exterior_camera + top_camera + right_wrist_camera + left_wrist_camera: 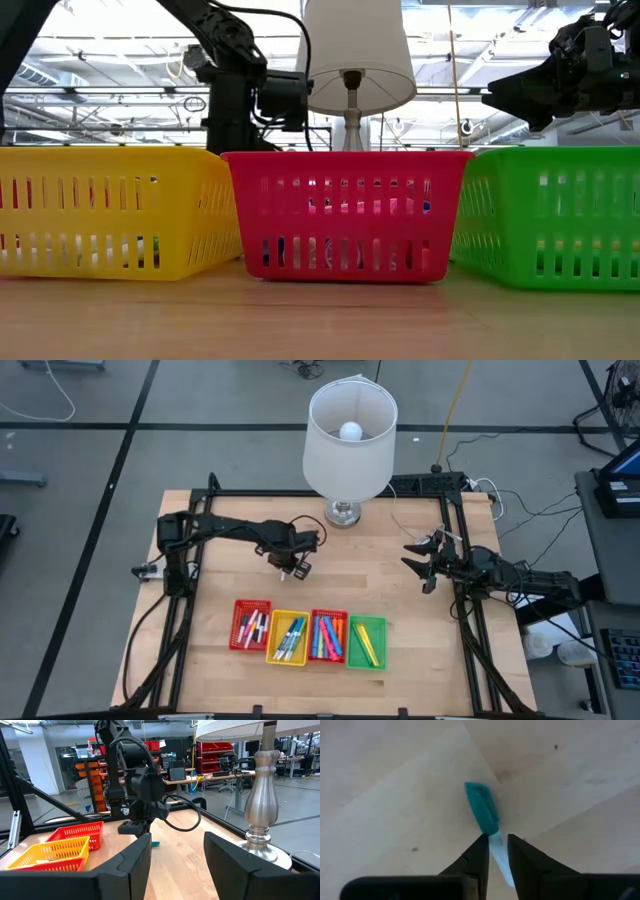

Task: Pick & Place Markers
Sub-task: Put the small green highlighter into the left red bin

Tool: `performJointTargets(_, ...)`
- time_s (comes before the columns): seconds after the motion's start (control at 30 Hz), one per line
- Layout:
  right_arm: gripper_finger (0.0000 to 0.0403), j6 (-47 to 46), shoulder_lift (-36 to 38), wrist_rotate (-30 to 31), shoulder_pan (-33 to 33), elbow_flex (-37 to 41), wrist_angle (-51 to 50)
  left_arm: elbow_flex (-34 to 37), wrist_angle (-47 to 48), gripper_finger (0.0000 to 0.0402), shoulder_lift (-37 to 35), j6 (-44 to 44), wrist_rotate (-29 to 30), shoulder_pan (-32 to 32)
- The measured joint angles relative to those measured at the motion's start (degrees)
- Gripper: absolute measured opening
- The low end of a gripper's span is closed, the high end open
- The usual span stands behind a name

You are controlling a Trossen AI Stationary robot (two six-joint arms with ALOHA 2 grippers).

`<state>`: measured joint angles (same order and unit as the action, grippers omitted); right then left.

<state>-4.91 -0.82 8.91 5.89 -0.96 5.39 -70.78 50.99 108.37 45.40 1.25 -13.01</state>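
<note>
Markers: one teal-capped marker [482, 812] on the table between the left pincer's open fingers; four trays [250, 624] apparently hold the rest; right pincer [418, 558] gapes empty at three o'clock.

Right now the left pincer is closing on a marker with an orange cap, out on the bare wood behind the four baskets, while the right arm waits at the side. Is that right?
Not quite: the cap is teal, not orange, as the left wrist view shows. The left pincer has its fingers around the marker on the bare table, behind the baskets; the right pincer waits open at the side.
</note>
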Motion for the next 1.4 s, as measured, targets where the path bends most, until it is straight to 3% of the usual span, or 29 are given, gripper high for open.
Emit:
performJointTargets(0.4,0.0169,0.00,0.00,0.00,0.02,-0.01,0.00,0.02,-0.07,0.0185,0.22,1.59,0.09,-0.05)
performJointTargets(0.77,0.0169,0.00,0.00,-0.02,0.02,0.01,0.00,1.20,-1.85,0.0195,0.21,-11.05,-1.26,1.22)
performJointTargets(0.93,0.0169,0.00,0.00,0.01,0.00,0.00,0.00,3.48,-4.63,0.0195,0.60,-12.69,-1.38,1.12)
performJointTargets(1.1,0.0169,0.01,0.00,-0.02,0.02,0.00,0.00,4.58,-7.10,0.0166,1.33,-17.14,-1.14,1.09)
performJointTargets(1.4,0.0169,0.00,0.00,0.00,0.02,0.01,0.00,4.68,-8.25,0.0032,1.40,-21.05,-1.21,1.15)
